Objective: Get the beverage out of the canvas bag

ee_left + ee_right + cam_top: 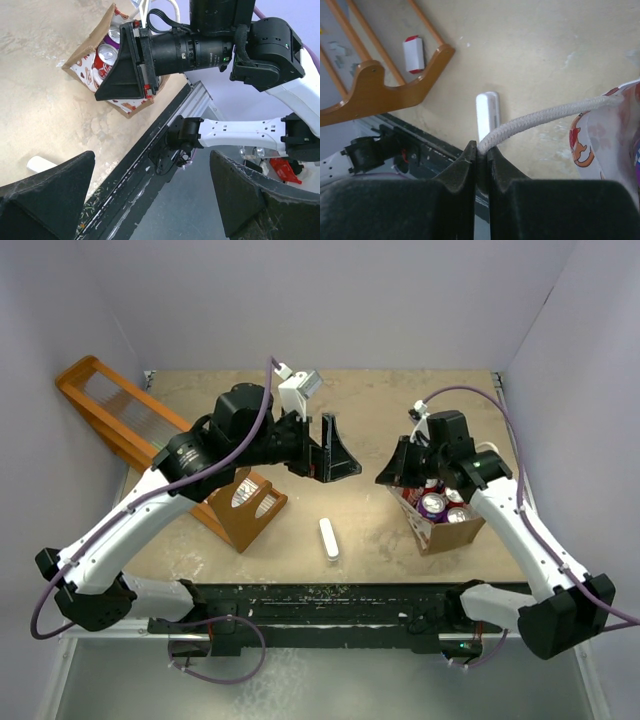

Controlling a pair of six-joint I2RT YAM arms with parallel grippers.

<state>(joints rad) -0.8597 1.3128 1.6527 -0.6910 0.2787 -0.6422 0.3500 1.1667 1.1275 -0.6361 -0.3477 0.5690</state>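
Cans (433, 505) sit inside the bag (447, 530) on the table's (380, 410) right side in the top view, with the right gripper (392, 475) just beside. Left wrist view: left gripper (152, 160) gapes wide, empty. Right wrist view: right gripper (479, 155) pinches the bag's rope handle (545, 117) tight.
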